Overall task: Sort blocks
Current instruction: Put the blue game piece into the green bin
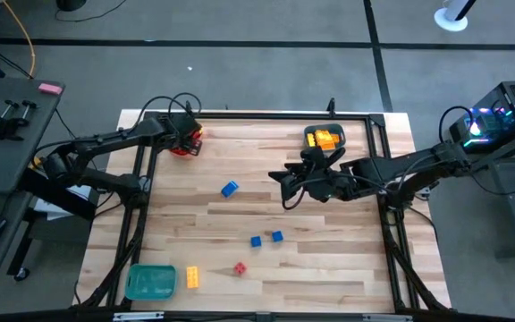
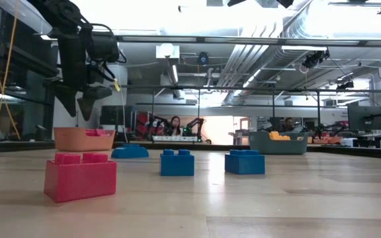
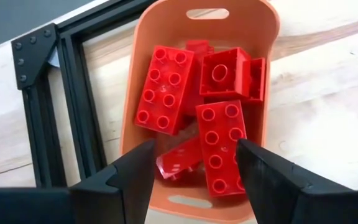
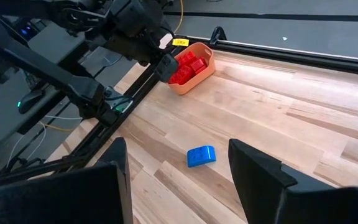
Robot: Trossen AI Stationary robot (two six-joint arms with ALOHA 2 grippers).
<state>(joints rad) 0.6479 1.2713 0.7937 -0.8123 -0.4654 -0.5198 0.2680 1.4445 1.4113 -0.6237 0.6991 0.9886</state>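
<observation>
While the left gripper (image 3: 191,171) hangs over the orange tray (image 3: 143,68), these lines hold:

Left gripper: fingers spread, nothing between them; red bricks (image 3: 191,106) lie piled in the tray directly below.

Step in hand: likely a drop-off just done (a judgement). To do it well, lift straight up so the fingers clear the tray wall without tipping it.

Right gripper (image 4: 179,171): fingers apart, empty, hovering mid-table, with the gray tray (image 1: 324,137) of yellow bricks just behind it.

Blue brick (image 4: 201,155): on the table just ahead of the right gripper.

Loose bricks: two more blue bricks (image 1: 266,239), one red brick (image 1: 240,267), one yellow brick (image 1: 191,277), all well apart from both grippers, toward the table's front.

Green tray (image 1: 150,283): beside the yellow brick.
</observation>
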